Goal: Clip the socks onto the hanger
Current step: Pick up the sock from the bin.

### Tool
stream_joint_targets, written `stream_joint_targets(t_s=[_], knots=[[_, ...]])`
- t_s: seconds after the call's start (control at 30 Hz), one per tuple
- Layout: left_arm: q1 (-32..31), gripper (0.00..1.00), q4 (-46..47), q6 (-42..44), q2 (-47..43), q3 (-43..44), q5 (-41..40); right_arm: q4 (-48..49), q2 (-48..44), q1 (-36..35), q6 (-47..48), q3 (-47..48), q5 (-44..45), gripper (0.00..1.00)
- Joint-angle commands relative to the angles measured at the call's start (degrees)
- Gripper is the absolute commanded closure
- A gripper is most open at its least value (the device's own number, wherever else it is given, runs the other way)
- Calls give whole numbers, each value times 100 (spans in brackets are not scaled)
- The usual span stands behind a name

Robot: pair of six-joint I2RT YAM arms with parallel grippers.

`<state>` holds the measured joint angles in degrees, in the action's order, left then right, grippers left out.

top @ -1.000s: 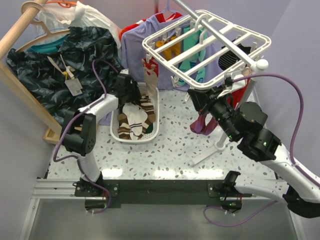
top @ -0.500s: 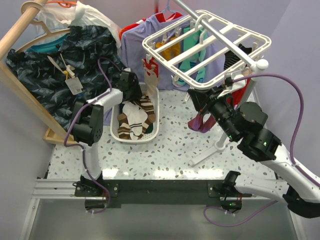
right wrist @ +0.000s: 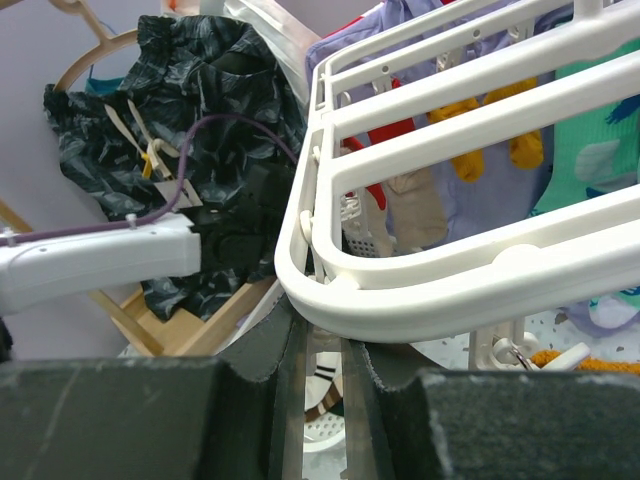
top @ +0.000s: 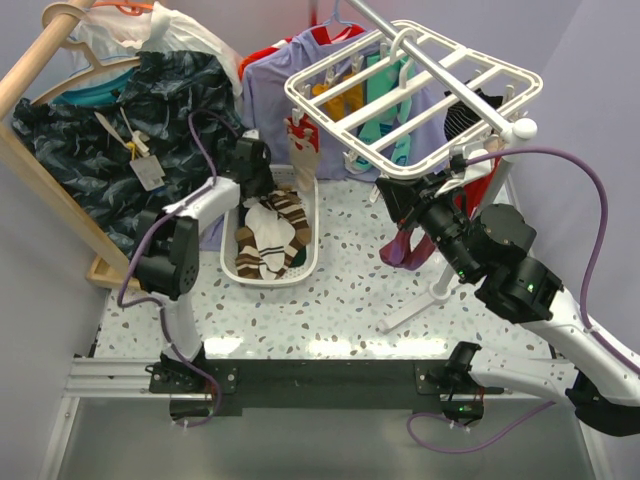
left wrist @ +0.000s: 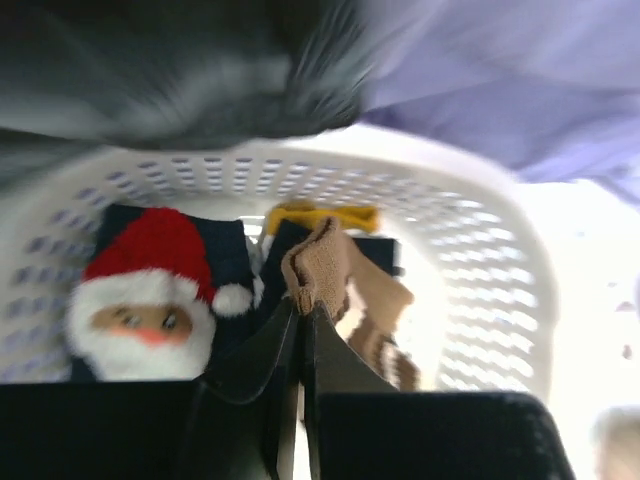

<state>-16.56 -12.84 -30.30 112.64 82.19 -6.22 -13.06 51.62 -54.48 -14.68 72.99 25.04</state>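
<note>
Two pincers to report. Your left pincer (left wrist: 300, 305) is pressed together on a fold of the brown sock (left wrist: 320, 262), inside the white basket (left wrist: 470, 230). Your right pincer (right wrist: 318, 330) sits at the hanger (right wrist: 420, 275) rim, jaws narrow; can't tell if it grips. One maroon sock (top: 403, 245) hangs just below that arm.

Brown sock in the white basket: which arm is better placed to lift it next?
Left. The left tool is shut on the brown fabric sock inside the white slotted basket. The right tool sits at the rim of the white plastic grid hanger, away from the basket.
</note>
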Motion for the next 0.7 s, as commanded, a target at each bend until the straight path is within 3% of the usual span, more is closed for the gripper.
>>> stream_joint_targets(t_s=[0.0,0.17,0.4,0.67], knots=[[30,99,704,323,-1146,-264,50,-56,-20,-2,62,40,159,88],[38,100,1195,499,-2166,-765,393,-65,-37,-10,79,66,177,88],[30,100,1161,850,-3379,-802,806,-83,-46,-10,132,128,221,88],[30,100,863,1465,-4434,-775,2211,-48,-11,-10,140,163,168,88]])
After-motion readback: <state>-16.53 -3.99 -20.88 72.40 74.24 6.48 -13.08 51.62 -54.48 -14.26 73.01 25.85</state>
